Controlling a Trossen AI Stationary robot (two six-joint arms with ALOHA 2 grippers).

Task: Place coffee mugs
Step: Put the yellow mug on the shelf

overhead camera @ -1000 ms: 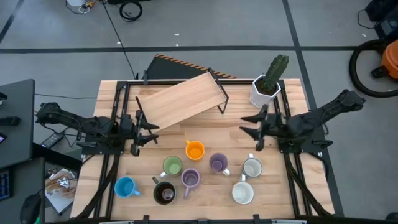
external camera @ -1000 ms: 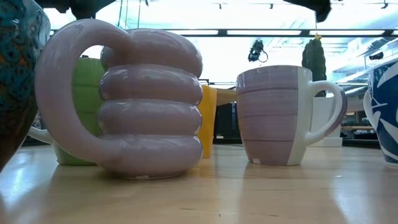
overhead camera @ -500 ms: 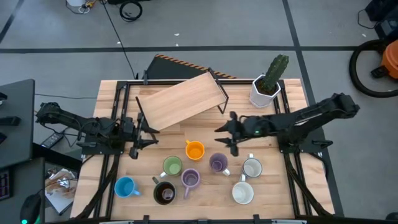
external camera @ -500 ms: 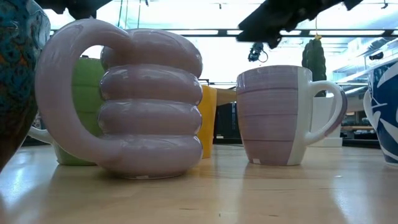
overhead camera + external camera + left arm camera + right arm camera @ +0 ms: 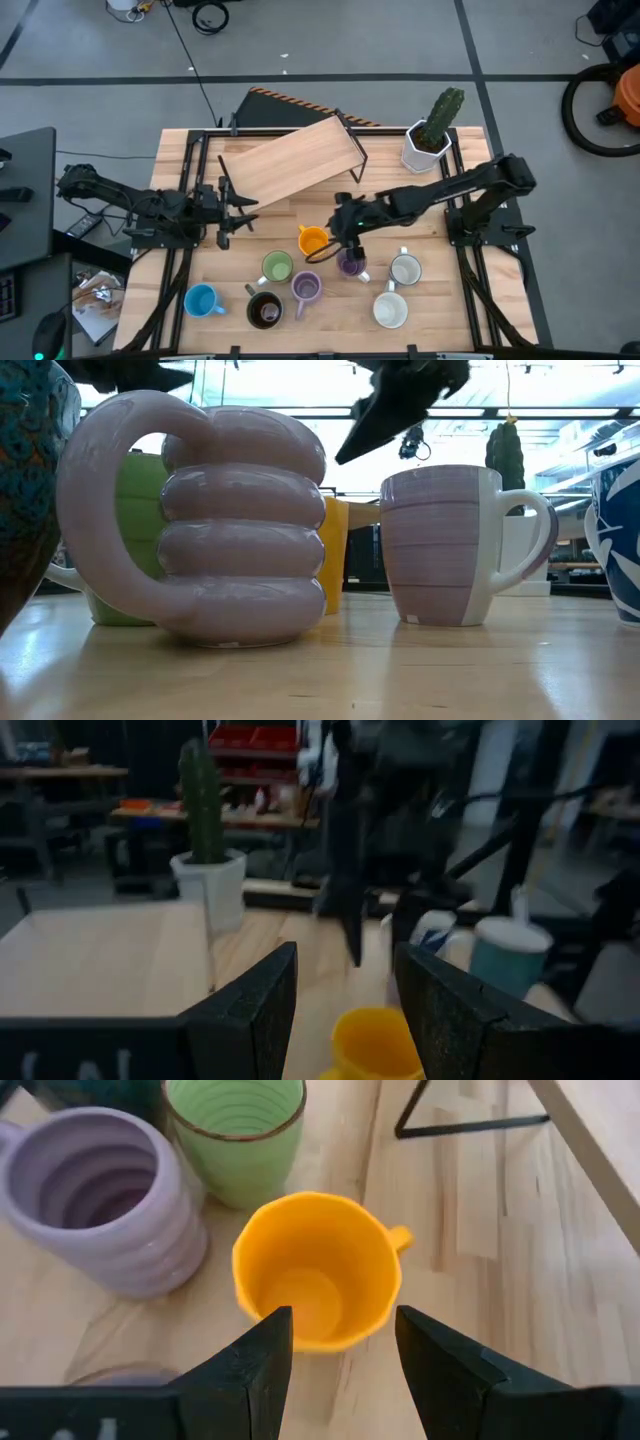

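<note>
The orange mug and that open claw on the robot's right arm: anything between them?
Nothing; in the right wrist view the open right gripper hangs directly above the orange faceted ceramic mug.

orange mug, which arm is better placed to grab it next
Right. The right gripper hangs open just beside the orange mug, which sits near the middle of its wrist view. The left gripper waits open near the table's left edge, farther off.

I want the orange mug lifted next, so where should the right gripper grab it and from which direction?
Grip the orange mug by its rim wall, from above. It stands upright with its mouth open, and the open right gripper already hangs over it. Straddle the wall away from the small handle; the green mug stands close beside it.
</note>
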